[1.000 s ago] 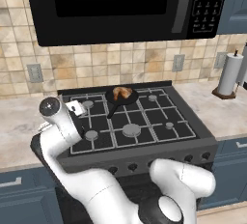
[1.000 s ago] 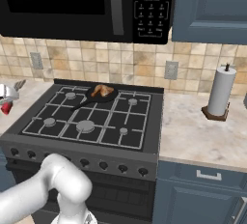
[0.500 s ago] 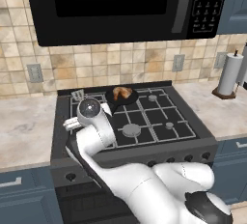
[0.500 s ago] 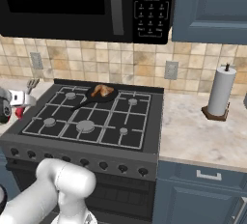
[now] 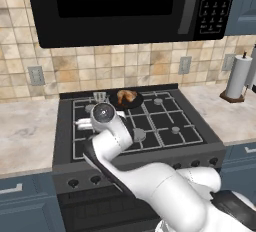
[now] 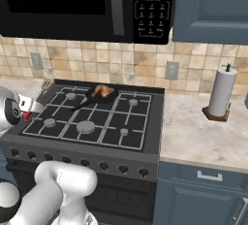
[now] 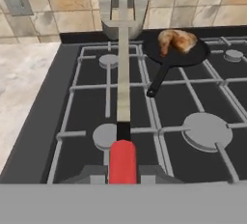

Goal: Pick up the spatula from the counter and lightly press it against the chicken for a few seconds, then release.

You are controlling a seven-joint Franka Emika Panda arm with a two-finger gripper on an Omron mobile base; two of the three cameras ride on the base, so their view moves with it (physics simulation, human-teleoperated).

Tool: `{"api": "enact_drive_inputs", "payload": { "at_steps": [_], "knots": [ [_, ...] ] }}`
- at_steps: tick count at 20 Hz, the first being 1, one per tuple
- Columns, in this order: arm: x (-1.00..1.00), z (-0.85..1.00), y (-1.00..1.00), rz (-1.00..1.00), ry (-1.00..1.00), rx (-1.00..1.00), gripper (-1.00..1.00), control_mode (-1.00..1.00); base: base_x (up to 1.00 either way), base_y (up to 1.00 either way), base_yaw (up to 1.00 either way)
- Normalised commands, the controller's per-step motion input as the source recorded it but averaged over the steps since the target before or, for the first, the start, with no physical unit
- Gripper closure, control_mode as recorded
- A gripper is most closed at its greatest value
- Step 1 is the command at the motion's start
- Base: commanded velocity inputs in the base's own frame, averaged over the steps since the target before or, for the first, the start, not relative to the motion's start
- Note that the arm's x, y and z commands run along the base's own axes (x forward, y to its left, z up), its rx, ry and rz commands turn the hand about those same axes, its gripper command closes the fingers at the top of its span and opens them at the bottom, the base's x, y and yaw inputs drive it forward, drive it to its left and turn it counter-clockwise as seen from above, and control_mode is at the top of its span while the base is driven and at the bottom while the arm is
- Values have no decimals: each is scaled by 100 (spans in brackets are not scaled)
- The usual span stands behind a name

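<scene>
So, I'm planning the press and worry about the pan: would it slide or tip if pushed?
Probably apt to slide: the pan looks small and rests on raised grates. Its long handle sticks out, so off-centre pressure might tip it. Pressing straight down on the chicken seems safest.

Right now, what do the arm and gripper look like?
The arm is glossy white with thick rounded links and dark joints. One joint carries a round dark cap with a pale centre. The gripper has two small, blocky grey finger tips. No cables are visible.
</scene>
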Motion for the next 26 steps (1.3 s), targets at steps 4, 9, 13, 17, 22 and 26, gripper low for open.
{"api": "enact_drive_inputs", "payload": {
  "at_steps": [4,9,13,17,22,26],
  "knots": [
    [0,25,-25,-17,12,20,100,-100,0,0,0],
    [8,44,-14,-14,15,19,100,-100,0,0,0],
    [20,5,-2,-6,5,3,100,-100,0,0,0],
    [28,0,0,-4,0,0,100,-100,0,0,0],
    [23,0,0,-9,0,0,100,-100,0,0,0],
    [12,0,-1,-11,0,0,100,-100,0,0,0]
  ]
}}
